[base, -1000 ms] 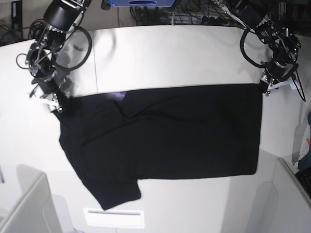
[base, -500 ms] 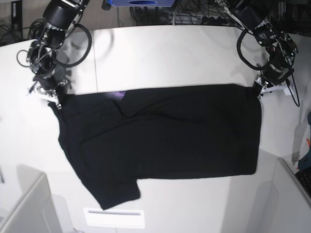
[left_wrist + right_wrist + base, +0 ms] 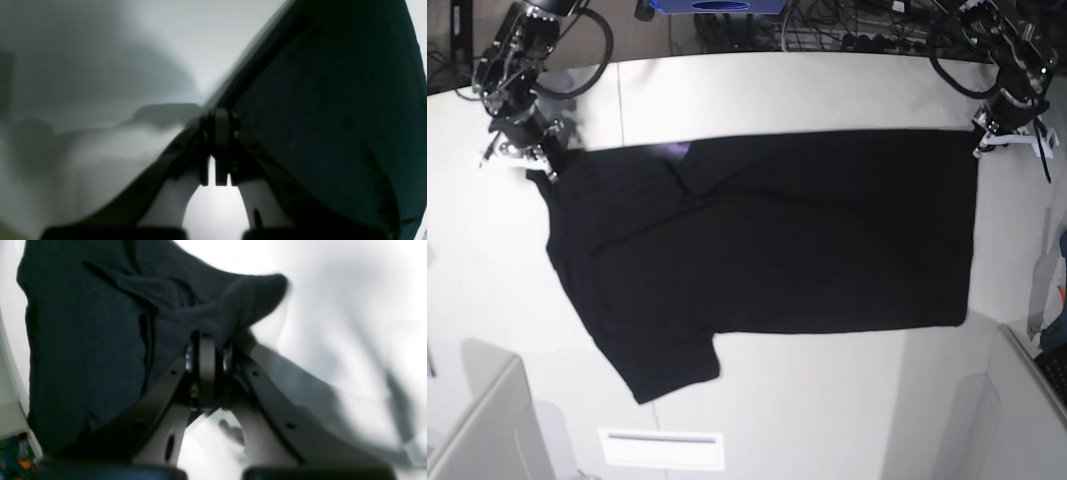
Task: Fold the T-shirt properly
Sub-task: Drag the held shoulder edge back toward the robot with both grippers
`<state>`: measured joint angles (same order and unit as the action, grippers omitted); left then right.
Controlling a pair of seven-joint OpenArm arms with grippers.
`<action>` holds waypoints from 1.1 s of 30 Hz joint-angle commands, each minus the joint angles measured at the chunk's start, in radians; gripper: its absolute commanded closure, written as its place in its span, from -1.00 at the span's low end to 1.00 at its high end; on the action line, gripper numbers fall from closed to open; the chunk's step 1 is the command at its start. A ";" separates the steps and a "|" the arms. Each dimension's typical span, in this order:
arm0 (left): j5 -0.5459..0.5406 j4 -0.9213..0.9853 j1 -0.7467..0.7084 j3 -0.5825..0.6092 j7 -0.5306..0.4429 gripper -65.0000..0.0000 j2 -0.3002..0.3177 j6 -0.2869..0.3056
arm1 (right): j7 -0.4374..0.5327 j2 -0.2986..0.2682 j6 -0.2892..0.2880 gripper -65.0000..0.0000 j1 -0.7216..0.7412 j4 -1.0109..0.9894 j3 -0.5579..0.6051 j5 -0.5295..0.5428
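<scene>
T-shirt (image 3: 767,240): black, spread plain side up across the middle of the table (image 3: 787,90), long axis from 9 to 3 o'clock, one sleeve trailing toward 7 o'clock, a sliver of purple print peeking out near the collar at 11 o'clock. Left gripper (image 3: 980,135): at 2 o'clock in the base view, jaws pressed together on the shirt's corner; in the left wrist view cloth (image 3: 333,100) fans away from the pinch (image 3: 218,146) toward 1 o'clock, taut along its edge. Right gripper (image 3: 539,165): at 10 o'clock in the base view, pinching the opposite corner near the shoulder; in the right wrist view fabric (image 3: 100,323) bunches over the closed tips (image 3: 206,373) and hangs toward 9 o'clock. Held thus at both far corners, apparently to keep the far edge straight and stretched so the cloth lies flat, or can be carried over evenly in a fold. Fold itself judged not yet made; lower sleeve loose and skewed.
</scene>
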<state>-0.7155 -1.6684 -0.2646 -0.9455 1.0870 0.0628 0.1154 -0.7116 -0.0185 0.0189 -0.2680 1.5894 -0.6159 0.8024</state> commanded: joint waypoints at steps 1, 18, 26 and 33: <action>-0.011 -0.036 -0.028 -0.004 -0.014 1.00 0.013 0.007 | 0.002 -0.010 -0.006 1.00 -0.017 0.049 -0.005 0.005; -0.013 -0.069 -0.249 -0.086 -0.015 1.00 0.016 0.142 | -0.023 0.051 -0.006 1.00 -0.305 0.263 -0.005 0.005; -0.013 -0.068 -0.258 -0.085 -0.015 1.00 0.012 0.143 | -0.023 0.053 -0.006 1.00 -0.334 0.276 -0.003 0.005; -0.013 -0.069 -0.255 -0.085 -0.020 1.00 0.016 0.143 | -0.023 0.068 -0.006 1.00 -0.362 0.277 -0.006 0.005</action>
<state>-0.7189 -1.7195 -0.5133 -1.0248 1.0840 0.0635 0.2592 -0.7452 0.0498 0.0185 -0.6209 1.8462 -0.6159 0.8009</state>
